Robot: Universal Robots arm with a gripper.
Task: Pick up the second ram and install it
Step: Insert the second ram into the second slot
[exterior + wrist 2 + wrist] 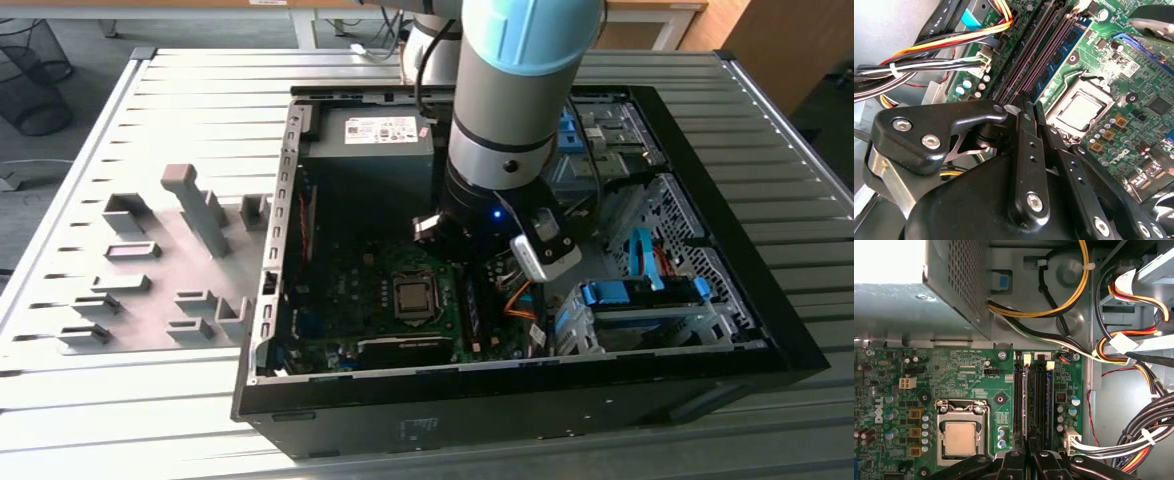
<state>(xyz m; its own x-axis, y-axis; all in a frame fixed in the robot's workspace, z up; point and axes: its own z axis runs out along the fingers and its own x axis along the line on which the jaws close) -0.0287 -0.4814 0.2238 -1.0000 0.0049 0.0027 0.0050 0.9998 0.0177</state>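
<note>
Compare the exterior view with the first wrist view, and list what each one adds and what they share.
The exterior view adds the arm reaching down into the open computer case, the slatted table and the grey fixture blocks at that view's left.

The first wrist view adds the memory slots seen close, a memory stick seated in one, the wire bundles, and the hand poised at the slots' end.

Both show the green motherboard, its processor socket and the power supply box.

My ribbed grey metal surface (160,90) stands on grey floor (80,40); a wire wastebasket (30,75) sits beyond; wooden furniture (787,40) behind.
</note>
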